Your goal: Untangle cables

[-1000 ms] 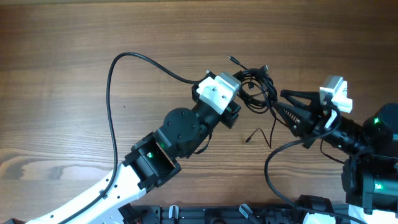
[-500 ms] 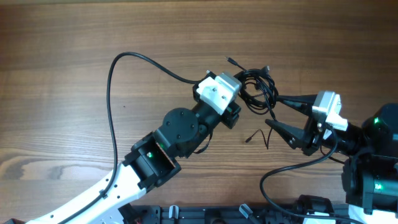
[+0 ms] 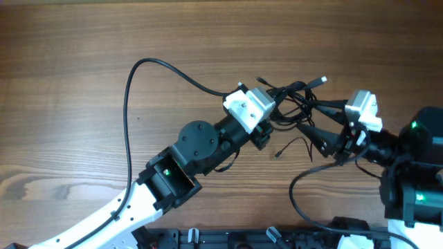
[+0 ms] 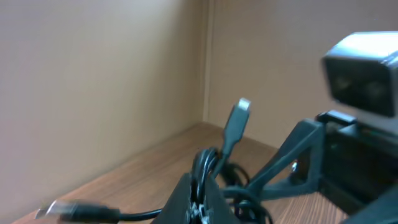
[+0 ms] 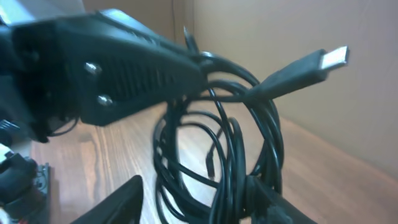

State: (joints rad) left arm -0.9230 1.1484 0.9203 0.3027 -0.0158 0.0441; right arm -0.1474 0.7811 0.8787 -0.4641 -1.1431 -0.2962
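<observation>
The cables (image 3: 294, 102) are a tangle of thin black cords held up between the two arms. One whitish-silver plug (image 3: 322, 80) sticks out to the upper right, and a loose end (image 3: 278, 153) hangs above the table. My left gripper (image 3: 270, 113) is shut on the tangle's left side. In the left wrist view several cords (image 4: 214, 163) run up from between its shut fingers (image 4: 186, 198). My right gripper (image 3: 305, 116) is open, with its jaws on either side of the tangle's right part. In the right wrist view the cords (image 5: 233, 155) hang between its fingers (image 5: 118, 202), close to the right one.
The wooden table (image 3: 83, 62) lies under both arms. The left arm's own thick black cable (image 3: 128, 104) loops over the table at the left. In the right wrist view the left gripper's dark finger (image 5: 124, 71) is close above the cords. Another plug (image 4: 62, 210) shows at the left wrist view's lower left.
My right gripper has opened wider at the tangle, its jaws now around the cords. The left gripper shifted slightly right, and the silver plug now points right.
</observation>
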